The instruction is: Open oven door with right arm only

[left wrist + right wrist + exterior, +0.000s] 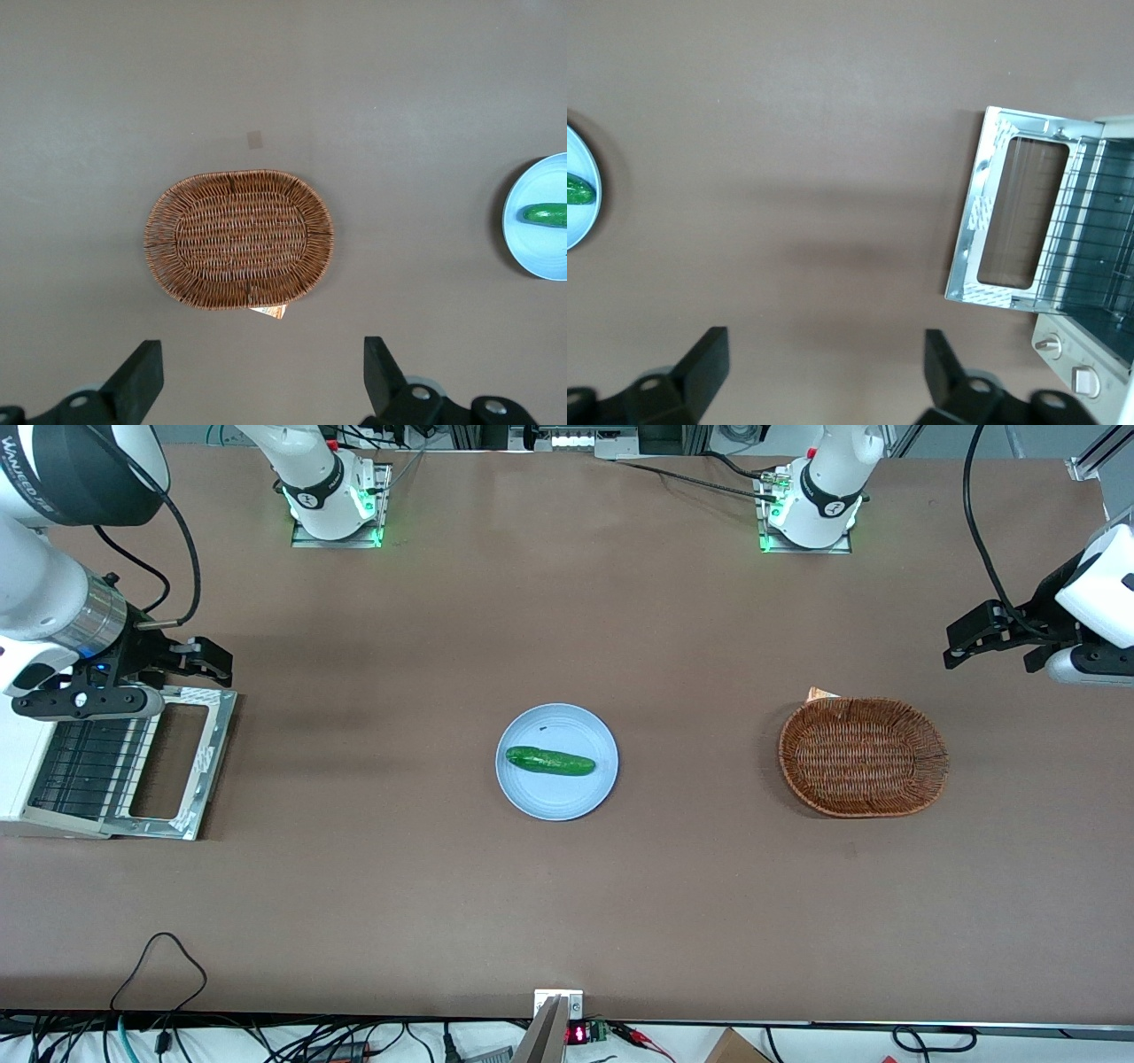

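The silver-framed oven door with its dark glass window [177,766] lies folded down flat, level with the brown counter [567,903], at the working arm's end. It remains hinged to the small cream-white toaster oven [22,766], whose black wire rack [84,766] is exposed. In the right wrist view the door [1014,221] is fully lowered, with the rack [1094,230] visible inside the cavity and two control knobs [1050,345] on the oven's face.

The black two-finger gripper [208,660] of the white right arm with the shiny silver wrist cuff [93,615] hangs above the counter, just beside the door's edge farthest from the front camera. Its jaws are spread wide and hold nothing; the right wrist view shows both black fingers [704,363] apart over bare counter.

Judged from the door's position, the opening step appears complete. To finish cleanly, lift the gripper straight up and clear of the door frame before any sideways travel, so that no finger catches the frame and swings it back. Keep the wrist cable clear of the oven body.

The counter is a matte brown sheet. Near its middle stands a round pale-blue plate [532,797] carrying a green cucumber [549,761]. Toward the parked arm's end sits an oval brown wicker basket [864,757]. Cables run along the counter edge nearest the front camera.
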